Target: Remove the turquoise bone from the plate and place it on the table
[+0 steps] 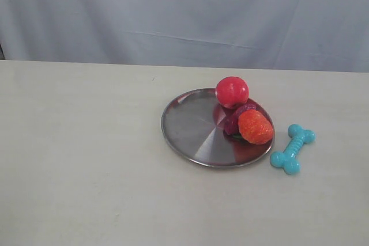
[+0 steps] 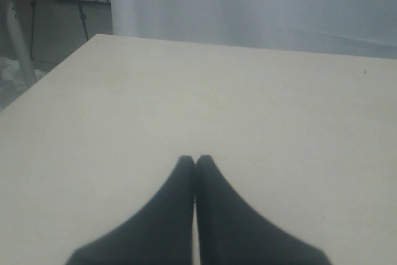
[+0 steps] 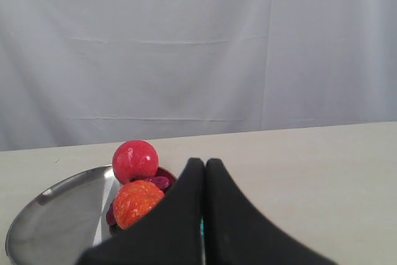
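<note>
The turquoise bone (image 1: 293, 148) lies flat on the beige table (image 1: 86, 159), just right of the steel plate (image 1: 190, 128) and off its rim. In the right wrist view only a turquoise sliver (image 3: 202, 226) shows through the slit between the black fingers. My right gripper (image 3: 205, 162) is shut and empty, with the plate (image 3: 56, 206) off to one side of it. My left gripper (image 2: 195, 159) is shut and empty over bare table (image 2: 260, 103). Neither gripper appears in the exterior view.
On the plate sit a red ball (image 1: 232, 91), an orange strawberry-like toy (image 1: 255, 127) and a dark purple toy (image 1: 235, 118) between them. A grey-white curtain (image 1: 184, 15) hangs behind the table. The table's left edge (image 2: 37, 82) shows in the left wrist view.
</note>
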`<action>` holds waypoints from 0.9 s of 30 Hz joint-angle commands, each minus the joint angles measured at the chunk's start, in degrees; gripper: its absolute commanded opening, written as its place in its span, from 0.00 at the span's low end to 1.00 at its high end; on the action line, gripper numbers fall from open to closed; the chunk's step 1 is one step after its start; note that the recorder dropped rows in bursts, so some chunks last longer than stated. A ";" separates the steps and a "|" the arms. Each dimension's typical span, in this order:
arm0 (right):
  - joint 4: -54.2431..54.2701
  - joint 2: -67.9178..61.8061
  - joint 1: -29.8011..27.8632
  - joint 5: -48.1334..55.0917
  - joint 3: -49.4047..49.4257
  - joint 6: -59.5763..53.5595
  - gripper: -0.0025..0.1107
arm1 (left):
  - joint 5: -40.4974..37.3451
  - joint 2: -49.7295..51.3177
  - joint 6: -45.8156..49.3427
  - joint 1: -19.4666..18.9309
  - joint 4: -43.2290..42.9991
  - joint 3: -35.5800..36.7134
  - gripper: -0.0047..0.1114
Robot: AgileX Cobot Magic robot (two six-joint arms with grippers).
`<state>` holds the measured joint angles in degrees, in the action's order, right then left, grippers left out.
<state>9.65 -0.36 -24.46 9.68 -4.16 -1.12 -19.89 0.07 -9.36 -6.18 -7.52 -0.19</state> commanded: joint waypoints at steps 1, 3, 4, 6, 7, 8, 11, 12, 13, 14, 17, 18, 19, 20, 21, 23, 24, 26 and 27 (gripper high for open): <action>-5.24 0.36 -0.39 1.09 0.22 5.73 0.02 | 0.04 -0.07 -0.02 0.39 -0.02 0.19 0.04; -5.35 0.36 -0.39 1.34 0.22 5.93 0.02 | 0.04 -0.07 -0.02 0.39 -0.02 0.19 0.04; -5.35 0.36 -0.39 1.31 0.22 5.81 0.02 | 0.04 -0.07 -0.02 0.39 -0.02 0.19 0.04; -5.35 0.36 -0.39 1.56 0.22 5.80 0.02 | 0.04 -0.07 -0.02 0.39 -0.02 0.19 0.04; -5.35 0.36 -0.39 1.80 0.22 5.80 0.02 | 0.04 -0.07 -0.02 0.39 -0.02 0.19 0.04; -5.35 0.36 -0.39 1.92 0.22 5.55 0.02 | 0.04 -0.07 -0.02 0.39 -0.02 0.19 0.04; -5.35 0.36 -0.39 4.18 0.31 4.23 0.02 | 0.04 -0.07 -0.02 0.39 -0.02 0.19 0.04; -5.35 0.36 -0.39 5.30 0.58 3.97 0.02 | 0.04 -0.07 -0.02 0.39 -0.02 0.19 0.04; -5.35 0.36 -0.39 5.85 1.06 3.64 0.02 | 0.04 -0.07 -0.02 0.39 -0.02 0.19 0.04; -5.35 0.36 -0.39 5.85 1.67 3.65 0.02 | 0.04 -0.07 -0.02 0.39 -0.02 0.19 0.04; -5.35 0.36 -0.39 5.85 4.16 3.65 0.02 | 0.04 -0.07 -0.02 0.39 -0.02 0.19 0.04; -5.35 0.36 -0.39 5.85 4.16 3.65 0.02 | 0.04 -0.07 -0.02 0.39 -0.02 0.19 0.04; -5.35 0.36 -0.39 9.01 4.16 3.77 0.02 | 0.04 -0.07 -0.02 0.39 -0.02 0.19 0.04; -5.22 0.36 -0.39 11.47 4.16 4.12 0.02 | 0.04 -0.07 -0.02 0.39 -0.02 0.19 0.04; -4.47 0.36 -0.39 11.58 4.16 4.77 0.02 | 0.04 -0.07 -0.02 0.39 -0.02 0.19 0.04; -3.48 0.36 -0.39 11.58 4.16 4.92 0.02 | 0.04 -0.07 -0.02 0.39 -0.02 0.19 0.04; -3.48 0.36 -0.39 11.58 4.16 4.92 0.02 | 0.04 -0.07 -0.02 0.39 -0.02 0.19 0.04; -3.48 0.36 -0.39 11.58 4.16 4.92 0.02 | 0.04 -0.07 -0.02 0.39 -0.02 0.19 0.04; -3.59 0.36 -0.39 11.69 4.16 4.76 0.02 | 0.04 -0.07 -0.02 0.39 -0.02 0.19 0.04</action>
<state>6.11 -0.36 -24.46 21.01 -0.07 3.45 -19.89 0.07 -9.36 -6.18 -7.52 -0.19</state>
